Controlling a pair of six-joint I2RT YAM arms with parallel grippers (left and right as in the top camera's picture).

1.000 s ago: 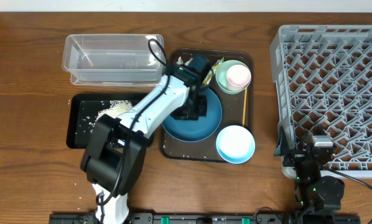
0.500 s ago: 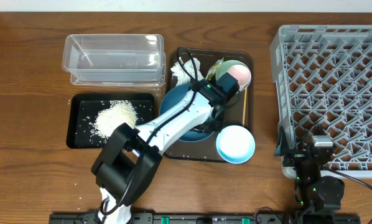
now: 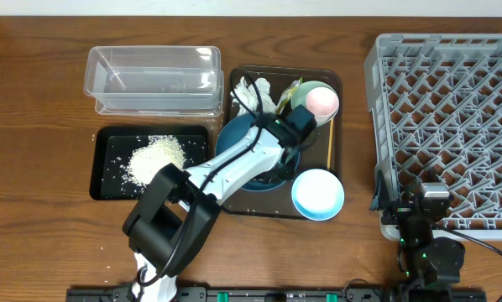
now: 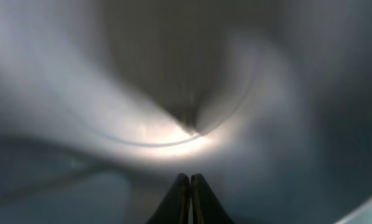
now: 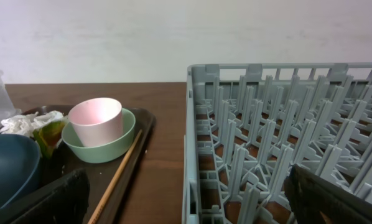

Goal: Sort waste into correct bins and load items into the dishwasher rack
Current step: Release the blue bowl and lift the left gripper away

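Logging the change first: the left gripper (image 3: 295,138), a second ago over the middle of the blue plate (image 3: 234,138), now sits low at the plate's 2 o'clock side, just beside the mint bowl (image 3: 300,107).

- Arm shift: its forearm no longer crosses the black tray (image 3: 104,189), so the rice (image 3: 154,157) shows as a full heap there, at 9 o'clock on the table.
- Meaning, as a judgement: rice sorted; the plate looks next in hand.
- Waste outstanding: tissue (image 3: 253,91) and wrapper (image 3: 291,86), both at 12 o'clock on the brown tray (image 3: 339,84).
- Clear tub (image 3: 96,84), 11 o'clock: nothing seen inside.
- Rack (image 3: 452,126), 3 o'clock: no dishes loaded.
- Light-blue bowl (image 3: 318,195), 5 o'clock on the brown tray; chopstick (image 3: 331,147) along its 3 o'clock edge.

Views compared:
- Left wrist: blurred blue-grey surface very close; fingertips pressed together, nothing visible between them.
- Right wrist: pink cup (image 5: 96,121) standing inside the mint bowl, and peg height, neither plain from overhead.
- Right gripper (image 5: 186,186): fingers wide apart, parked at the rack's 7 o'clock corner.
- Overhead alone shows rice and black tray.
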